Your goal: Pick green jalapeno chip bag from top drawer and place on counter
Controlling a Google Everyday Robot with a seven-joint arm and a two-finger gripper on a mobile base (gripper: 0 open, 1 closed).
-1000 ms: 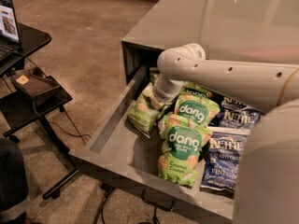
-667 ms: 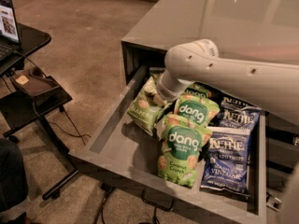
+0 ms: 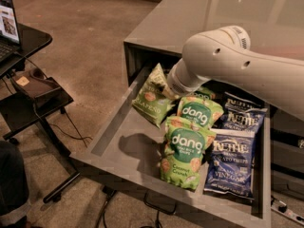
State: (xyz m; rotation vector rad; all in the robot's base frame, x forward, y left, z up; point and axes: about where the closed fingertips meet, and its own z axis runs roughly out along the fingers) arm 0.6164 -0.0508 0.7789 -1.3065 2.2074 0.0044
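The olive-green jalapeno chip bag (image 3: 151, 98) hangs tilted above the left part of the open top drawer (image 3: 124, 136) and casts a shadow on the drawer floor. My gripper (image 3: 166, 90) sits at the end of the white arm, at the bag's upper right corner, and is shut on it. The wrist hides most of the fingers. The grey glossy counter (image 3: 190, 13) lies behind and above the drawer.
Three bright green dang bags (image 3: 184, 152) and three dark blue Kettle bags (image 3: 231, 163) lie in the drawer's middle and right. A black side table (image 3: 28, 109) with a laptop (image 3: 7, 27) stands at the left. Cables run on the floor below the drawer front.
The arm has risen and swung toward the right. The jalapeno bag has come up off the drawer floor with the gripper and now hangs higher and more upright.
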